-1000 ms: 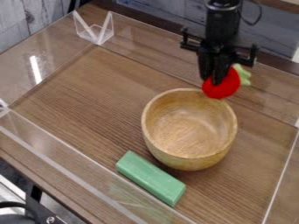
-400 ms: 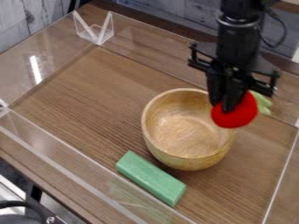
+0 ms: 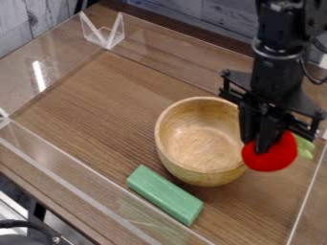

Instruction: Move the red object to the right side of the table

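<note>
The red object (image 3: 272, 156) is a small bright-red ball with a green tip, hanging in the air at the right of the wooden bowl (image 3: 205, 140). My black gripper (image 3: 267, 145) reaches straight down from above and is shut on the red object, its fingers pinching the ball's top. The ball sits just beyond the bowl's right rim, above the brown wood-grain table (image 3: 102, 96) near its right wall. The underside of the ball and the tabletop directly beneath it are partly hidden.
A flat green rectangular block (image 3: 165, 193) lies in front of the bowl near the front acrylic wall (image 3: 76, 191). A clear acrylic stand (image 3: 102, 33) sits at the back left. The right acrylic wall (image 3: 311, 196) runs close to the gripper.
The gripper has carried the red object forward and to the right, from behind the bowl's far rim to beside its right rim, and lower. Bowl and green block stayed put.
</note>
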`<state>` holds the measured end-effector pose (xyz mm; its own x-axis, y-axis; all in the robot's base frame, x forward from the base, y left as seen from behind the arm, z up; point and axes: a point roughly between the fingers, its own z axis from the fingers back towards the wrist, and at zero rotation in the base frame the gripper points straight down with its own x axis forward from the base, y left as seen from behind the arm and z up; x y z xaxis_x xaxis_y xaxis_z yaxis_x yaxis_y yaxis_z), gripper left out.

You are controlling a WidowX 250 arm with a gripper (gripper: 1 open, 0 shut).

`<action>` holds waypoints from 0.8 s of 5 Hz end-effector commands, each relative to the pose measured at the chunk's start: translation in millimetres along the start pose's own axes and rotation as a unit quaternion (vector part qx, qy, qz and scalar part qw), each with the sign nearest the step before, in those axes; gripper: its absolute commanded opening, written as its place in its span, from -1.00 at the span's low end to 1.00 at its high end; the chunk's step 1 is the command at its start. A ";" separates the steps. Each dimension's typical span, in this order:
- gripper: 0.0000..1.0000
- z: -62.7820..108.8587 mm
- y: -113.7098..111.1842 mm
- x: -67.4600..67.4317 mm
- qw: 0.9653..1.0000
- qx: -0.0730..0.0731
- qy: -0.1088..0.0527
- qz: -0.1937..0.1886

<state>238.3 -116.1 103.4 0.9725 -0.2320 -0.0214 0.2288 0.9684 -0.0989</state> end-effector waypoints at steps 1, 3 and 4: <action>-1.00 -0.3 -5.4 -14.5 1.000 -0.004 -0.017 0.024; 1.00 -19.4 -12.9 -17.0 0.999 -0.004 -0.007 0.033; -1.00 -23.8 -20.2 -9.6 1.000 0.000 -0.003 0.028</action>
<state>215.5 -131.6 70.2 0.9828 -0.1702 -0.0712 0.1640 0.9827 -0.0858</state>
